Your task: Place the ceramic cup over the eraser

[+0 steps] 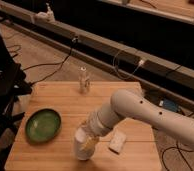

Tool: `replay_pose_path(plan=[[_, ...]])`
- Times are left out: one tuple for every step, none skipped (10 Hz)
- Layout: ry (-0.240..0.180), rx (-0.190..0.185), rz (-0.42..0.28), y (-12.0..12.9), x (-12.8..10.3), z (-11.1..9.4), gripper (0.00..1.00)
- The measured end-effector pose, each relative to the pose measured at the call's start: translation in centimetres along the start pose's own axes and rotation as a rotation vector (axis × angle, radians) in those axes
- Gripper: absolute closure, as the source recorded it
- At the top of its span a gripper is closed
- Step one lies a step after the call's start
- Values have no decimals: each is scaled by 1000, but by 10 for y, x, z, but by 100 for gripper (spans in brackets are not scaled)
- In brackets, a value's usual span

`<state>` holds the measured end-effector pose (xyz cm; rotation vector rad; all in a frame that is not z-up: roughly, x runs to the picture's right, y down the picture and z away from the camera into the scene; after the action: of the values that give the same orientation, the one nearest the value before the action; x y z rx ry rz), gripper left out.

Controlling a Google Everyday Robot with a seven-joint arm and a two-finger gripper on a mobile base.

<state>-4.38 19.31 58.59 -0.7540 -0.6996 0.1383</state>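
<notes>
A: One white robot arm reaches over a wooden table; its gripper is low near the front edge, opening at a small plain white ceramic cup.

B: What surrounds it?

A: A round green plate is left of the gripper, a white rectangular block just right, a slim white bottle well behind. The eraser is not visible.

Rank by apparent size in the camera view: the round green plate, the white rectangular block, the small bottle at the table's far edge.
1. Round green plate, clearly largest.
2. White rectangular block.
3. Small bottle, close in size to the block and farther from the camera, so 2 versus 3 is unsure.
The gripper sits at the table's front edge, left of the block.
</notes>
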Motion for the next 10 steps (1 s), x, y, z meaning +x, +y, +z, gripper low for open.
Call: replay_pose_path(plan=[[5, 8, -6, -1, 4, 0, 44], [11, 14, -11, -2, 7, 1, 34], [14, 17, -11, -2, 10, 1, 26], [14, 17, -10, -2, 13, 3, 20], [12, 14, -6, -1, 16, 5, 20], [8, 11, -4, 0, 16, 7, 20], [-3, 4, -2, 0, 17, 10, 20], [-16, 1, 3, 0, 17, 12, 20], [-32, 1, 9, 0, 17, 15, 20], [-41, 2, 13, -1, 18, 16, 20]])
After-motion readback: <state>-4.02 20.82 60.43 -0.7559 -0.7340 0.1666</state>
